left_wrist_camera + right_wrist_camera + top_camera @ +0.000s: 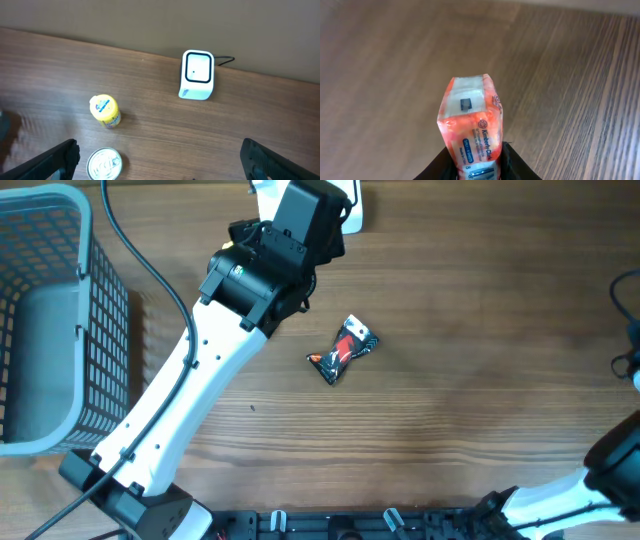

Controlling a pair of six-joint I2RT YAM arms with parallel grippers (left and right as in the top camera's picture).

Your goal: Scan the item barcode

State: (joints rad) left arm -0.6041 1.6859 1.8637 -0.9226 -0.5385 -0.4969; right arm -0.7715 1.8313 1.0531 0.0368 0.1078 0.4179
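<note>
Logging one orange film-wrapped tissue pack (470, 120), which I judge light, squashy and slick, best pinched across its sides, held by its lower end in my closed right gripper (477, 167) above the brown wooden table (580, 75), my left gripper (160, 155) gaping empty near the white boxy scanner (196, 75).

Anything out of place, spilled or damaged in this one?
Nothing stands out. The scanner stands upright, the black-and-red packet lies flat mid-table, and the right gripper has its jaws shut on the orange tissue pack.
</note>
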